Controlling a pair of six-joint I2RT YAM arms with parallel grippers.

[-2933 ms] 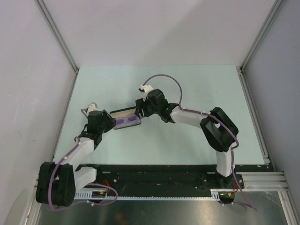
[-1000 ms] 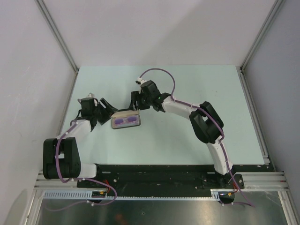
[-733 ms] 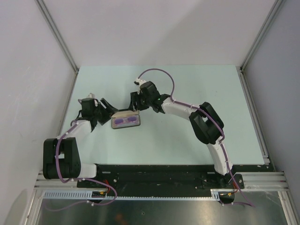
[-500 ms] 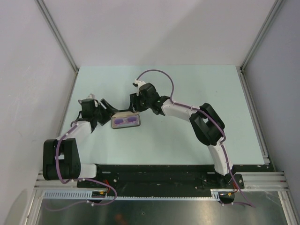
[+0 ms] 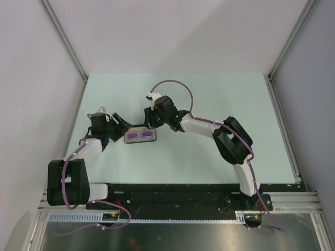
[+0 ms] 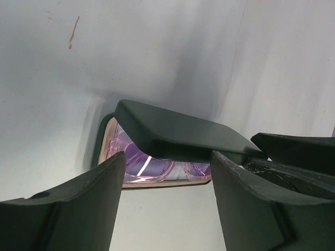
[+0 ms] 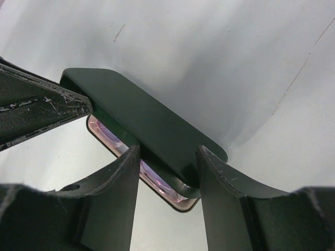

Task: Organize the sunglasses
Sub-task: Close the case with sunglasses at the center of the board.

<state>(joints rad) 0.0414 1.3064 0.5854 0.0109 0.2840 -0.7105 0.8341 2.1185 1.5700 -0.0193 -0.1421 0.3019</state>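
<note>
A: Where are the sunglasses point(image 6: 149, 168)?

B: In the base of the black case point(image 5: 140, 137), left of centre on the worktop point(image 5: 220, 104). The pink frame shows under the lid point(image 6: 178, 133) in the left wrist view. The lid is half down, not shut, with a gap open along its front edge.

A: Long axis?

B: In the top view, case and sunglasses run left to right across the frame with a slight tilt. The lid appears to hinge on the upper long edge, so it would drop toward the bottom of the frame.

A: Grippers?

B: On the left gripper point(image 6: 166, 157) the fingers are spread wide and hold nothing, with the case straight ahead between them. In the top view it sits at the case's left end. On the right gripper point(image 7: 167, 154) the fingers are parted and straddle the lid. In the top view it is at the case's upper right corner. I cannot tell whether its fingertips press on the lid, and no pinch is visible.

A: Which arm is nearer the lid?

B: The right, in my judgement. It is over the lid, while the left stands off at the end. The next step looks like pushing the lid down onto the base. The risks are that the base slides on the worktop, or that a temple arm catches under the rim, though none visibly sticks out.
</note>
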